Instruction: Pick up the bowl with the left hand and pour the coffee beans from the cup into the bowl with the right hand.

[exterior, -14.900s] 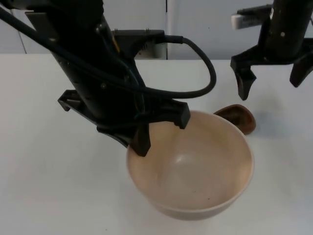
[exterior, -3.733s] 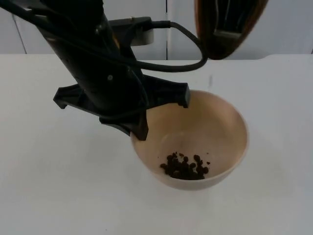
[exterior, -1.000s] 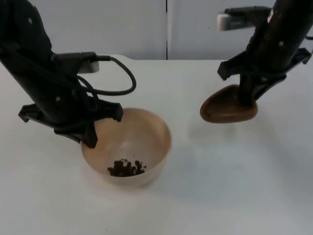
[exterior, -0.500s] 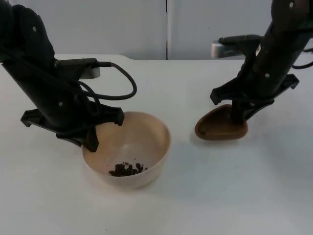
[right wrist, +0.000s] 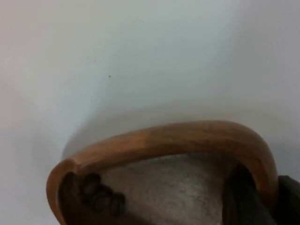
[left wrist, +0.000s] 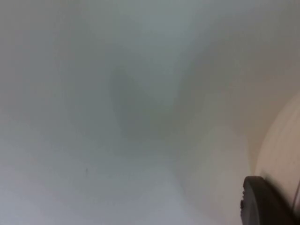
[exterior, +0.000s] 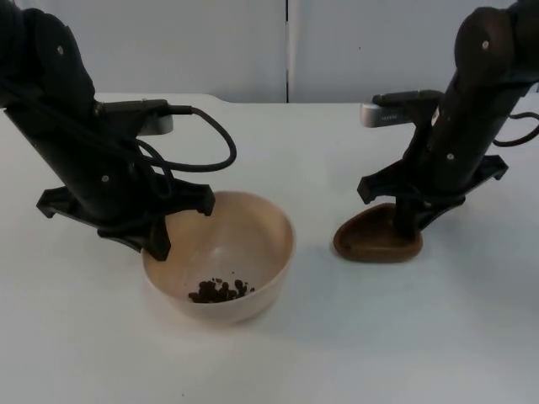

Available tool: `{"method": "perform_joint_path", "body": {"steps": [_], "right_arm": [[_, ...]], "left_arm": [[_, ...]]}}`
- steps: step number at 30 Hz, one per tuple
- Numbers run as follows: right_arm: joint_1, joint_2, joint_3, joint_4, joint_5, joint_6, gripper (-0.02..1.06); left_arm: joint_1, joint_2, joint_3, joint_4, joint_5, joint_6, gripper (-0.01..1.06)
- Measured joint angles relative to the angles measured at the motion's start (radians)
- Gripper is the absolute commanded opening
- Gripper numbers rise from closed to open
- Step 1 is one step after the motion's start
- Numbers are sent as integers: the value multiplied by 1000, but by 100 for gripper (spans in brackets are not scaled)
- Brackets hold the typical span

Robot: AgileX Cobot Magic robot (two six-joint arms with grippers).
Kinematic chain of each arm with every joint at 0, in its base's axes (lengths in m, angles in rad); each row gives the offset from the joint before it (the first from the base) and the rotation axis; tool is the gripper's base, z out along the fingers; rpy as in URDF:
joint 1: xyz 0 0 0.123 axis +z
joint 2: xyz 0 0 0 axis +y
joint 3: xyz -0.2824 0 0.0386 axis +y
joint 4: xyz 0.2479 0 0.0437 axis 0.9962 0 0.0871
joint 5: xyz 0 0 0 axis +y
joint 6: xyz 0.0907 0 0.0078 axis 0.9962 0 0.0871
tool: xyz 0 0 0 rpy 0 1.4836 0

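While the pour itself looks finished, judging by the small heap of coffee beans (exterior: 221, 290) lying in the bottom of the bowl (exterior: 221, 265), the step in hand seems to be setting things back down. On the left side, the left claw (exterior: 181, 225) is clamped on the bowl's rim at its left edge, one finger inside and one outside, and the bowl appears to sit on or just above the white surface (exterior: 269, 362); I cannot tell which. From the left wrist, the pale outer wall of the bowl (left wrist: 281, 159) curves just beside a black fingertip. Further right, well apart from the bowl, the right claw (exterior: 404, 220) grips the wall of the brown wooden cup (exterior: 375, 242), which rests low against the surface and looks tilted. Seen from the right wrist, the cup's rim (right wrist: 178, 138) arches across and what may be a few beans (right wrist: 101, 197) cling inside, so the emptying may not be complete. Next, each claw would likely need to let go and lift straight up without dragging its vessel. Behind stands the grey wall (exterior: 210, 42); nothing lies between bowl and cup to block either arm
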Motion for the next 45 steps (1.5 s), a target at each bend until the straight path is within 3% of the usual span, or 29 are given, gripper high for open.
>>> {"method": "perform_joint_path", "body": {"steps": [4,6,8,9,12,13,14,16,18,31,45], "right_arm": [[0,2,0,0,-2,1,0],[0,2,0,0,-2,1,1],[0,2,0,0,-4,1,8],[0,2,0,0,-4,1,8],[0,8,0,2,-4,1,34],[0,8,0,2,-4,1,50],[0,10,0,0,-5,1,50],[0,10,0,0,-9,1,67],[0,10,0,0,-14,1,76],[0,-162,0,-3,-32,-40,78],[0,-451,15,-3,56,-75,78]], "left_arm": [[0,0,0,0,0,0,1],[0,0,0,0,-6,0,10],[0,2,0,0,-12,0,26],[0,4,0,0,-17,0,26],[0,4,0,0,-21,0,58],[0,4,0,0,-21,0,70],[0,4,0,0,-21,0,70],[0,4,0,0,-21,0,81],[0,4,0,0,-23,0,86],[0,-159,0,0,-33,0,87],[0,-440,0,2,-11,2,87]]}}
